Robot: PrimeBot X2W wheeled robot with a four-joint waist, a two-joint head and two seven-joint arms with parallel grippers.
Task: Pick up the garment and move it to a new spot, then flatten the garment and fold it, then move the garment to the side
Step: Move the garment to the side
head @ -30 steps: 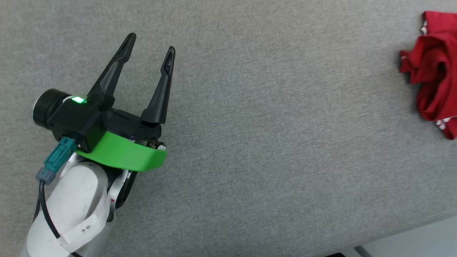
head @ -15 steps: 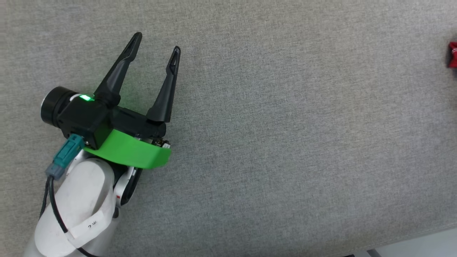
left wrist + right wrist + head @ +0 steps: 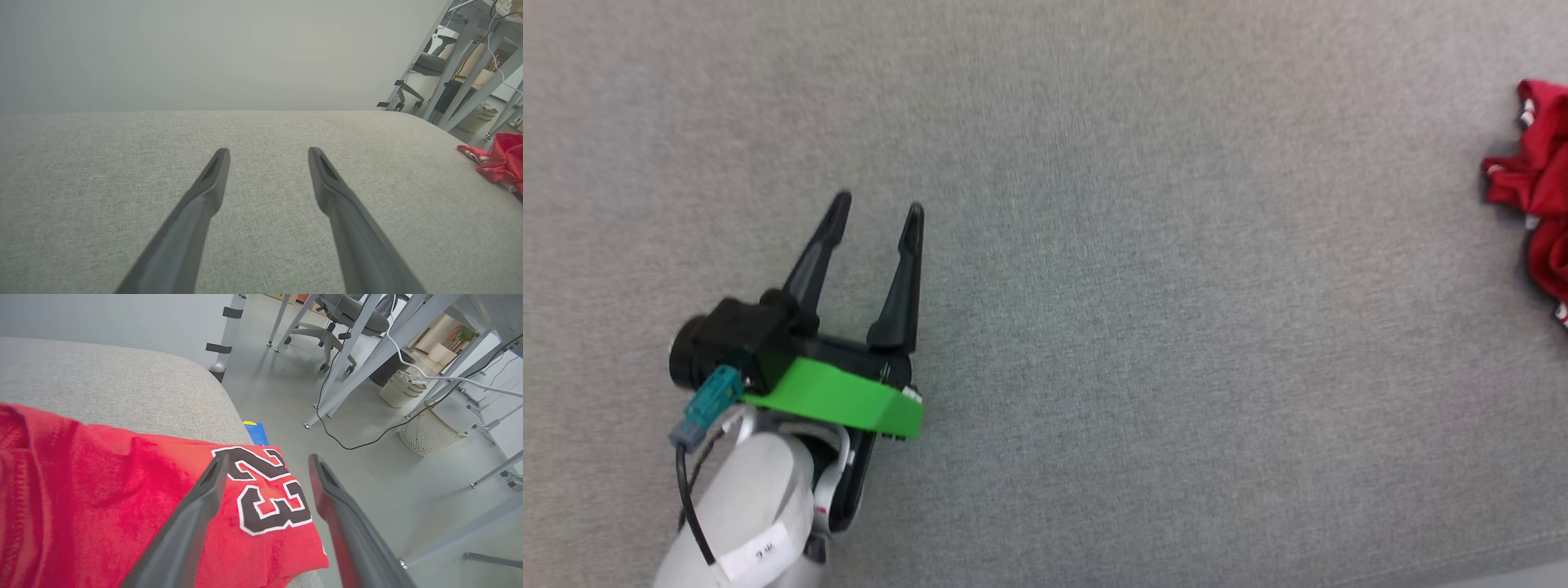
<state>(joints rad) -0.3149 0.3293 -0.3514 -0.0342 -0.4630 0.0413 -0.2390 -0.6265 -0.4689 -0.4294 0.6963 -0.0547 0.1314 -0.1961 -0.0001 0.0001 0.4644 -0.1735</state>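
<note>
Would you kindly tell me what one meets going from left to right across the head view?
left gripper, jaws apart → bare stretch of the grey fabric surface → crumpled red garment at the right edge.

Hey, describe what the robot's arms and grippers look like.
The left gripper has two long, tapering black fingers on a black body with a bright green collar. Its forearm is pale with a white label; a black cable runs to a teal plug. The right gripper shows the same dark fingers.
</note>
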